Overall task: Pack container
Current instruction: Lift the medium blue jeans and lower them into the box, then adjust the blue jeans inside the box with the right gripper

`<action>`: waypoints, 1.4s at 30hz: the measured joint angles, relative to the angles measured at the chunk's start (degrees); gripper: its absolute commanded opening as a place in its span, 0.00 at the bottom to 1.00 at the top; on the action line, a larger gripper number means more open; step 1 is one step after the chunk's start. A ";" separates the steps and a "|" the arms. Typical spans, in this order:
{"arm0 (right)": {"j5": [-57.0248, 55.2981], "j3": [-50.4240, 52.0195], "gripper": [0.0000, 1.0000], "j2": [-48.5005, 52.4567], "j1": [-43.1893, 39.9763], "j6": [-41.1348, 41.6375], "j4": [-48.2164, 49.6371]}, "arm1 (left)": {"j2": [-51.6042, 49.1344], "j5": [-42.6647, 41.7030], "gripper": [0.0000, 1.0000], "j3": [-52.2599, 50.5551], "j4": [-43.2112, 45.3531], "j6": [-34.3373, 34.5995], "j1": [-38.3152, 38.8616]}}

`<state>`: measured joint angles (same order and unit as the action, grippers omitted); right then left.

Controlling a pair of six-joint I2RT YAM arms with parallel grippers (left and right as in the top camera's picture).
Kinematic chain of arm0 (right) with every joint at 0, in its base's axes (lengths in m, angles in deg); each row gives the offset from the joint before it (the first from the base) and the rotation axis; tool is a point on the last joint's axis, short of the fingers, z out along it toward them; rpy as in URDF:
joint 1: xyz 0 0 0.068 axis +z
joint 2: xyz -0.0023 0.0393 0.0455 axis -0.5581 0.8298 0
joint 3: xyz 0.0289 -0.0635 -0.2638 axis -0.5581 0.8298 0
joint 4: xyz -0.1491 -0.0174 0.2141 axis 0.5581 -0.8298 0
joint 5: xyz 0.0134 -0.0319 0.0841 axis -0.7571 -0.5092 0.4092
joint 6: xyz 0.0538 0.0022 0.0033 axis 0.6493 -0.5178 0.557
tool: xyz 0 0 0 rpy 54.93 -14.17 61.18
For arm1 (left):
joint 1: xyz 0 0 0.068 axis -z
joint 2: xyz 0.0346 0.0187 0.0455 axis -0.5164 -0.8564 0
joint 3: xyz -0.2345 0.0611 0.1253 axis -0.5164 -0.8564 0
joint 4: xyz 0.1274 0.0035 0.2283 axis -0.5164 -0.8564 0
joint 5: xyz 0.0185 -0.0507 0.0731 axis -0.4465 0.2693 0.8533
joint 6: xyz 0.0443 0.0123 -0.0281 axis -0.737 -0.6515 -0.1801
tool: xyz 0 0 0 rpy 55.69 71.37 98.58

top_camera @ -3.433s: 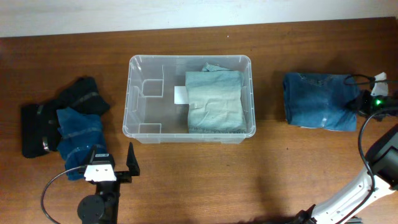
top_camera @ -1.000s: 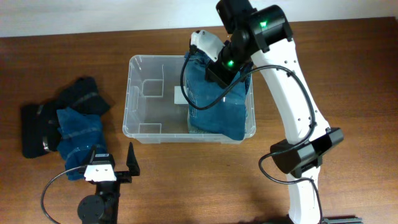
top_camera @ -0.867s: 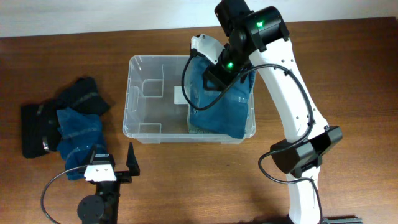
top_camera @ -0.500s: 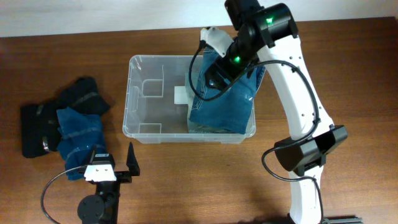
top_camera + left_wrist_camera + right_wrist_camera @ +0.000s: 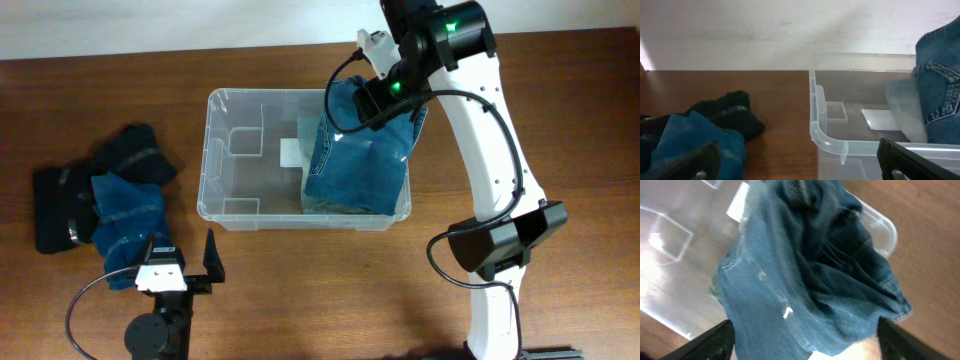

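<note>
The container (image 5: 222, 160) is a clear plastic tub at the table's middle. Folded blue jeans (image 5: 360, 160) fill its right half and hang over the far right rim. They cover a pale garment (image 5: 345, 208), of which only an edge shows. My right gripper (image 5: 373, 98) hovers above the jeans' far end. In the right wrist view it (image 5: 807, 350) stands open, and the jeans (image 5: 805, 275) lie loose below, with nothing between the fingers. My left gripper (image 5: 185, 262) is open near the front edge. In the left wrist view it (image 5: 800, 167) faces the container's near left corner (image 5: 826, 141).
A heap of dark and blue clothes (image 5: 100, 200) lies on the table to the left of the tub, also visible in the left wrist view (image 5: 700, 132). A white label (image 5: 290, 152) sits on the tub's bare left floor. A pale wall runs along the far edge.
My right gripper has opened and let go of the jeans, then drawn back up and to the right. The jeans now rest in the tub. The left arm has not moved.
</note>
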<state>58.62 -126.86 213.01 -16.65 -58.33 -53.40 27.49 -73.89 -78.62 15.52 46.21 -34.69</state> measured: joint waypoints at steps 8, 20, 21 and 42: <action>-6.45 7.39 0.80 -0.55 -0.50 4.15 0.98 | 0.00 0.00 1.00 0.00 0.00 0.00 0.00; -2.43 15.72 0.04 -0.72 -3.72 9.88 10.47 | 0.00 0.00 0.99 0.00 0.00 0.00 0.00; -2.03 15.76 0.04 -0.72 -3.72 9.92 10.64 | 0.00 0.00 0.99 0.00 0.00 0.00 0.00; 6.78 -2.73 0.04 -0.83 4.33 -6.19 -1.27 | 0.00 0.00 1.00 0.00 0.00 0.02 0.00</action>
<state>65.39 -129.59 212.18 -12.32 -64.52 -54.67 27.49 -73.89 -78.62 15.52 46.24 -34.69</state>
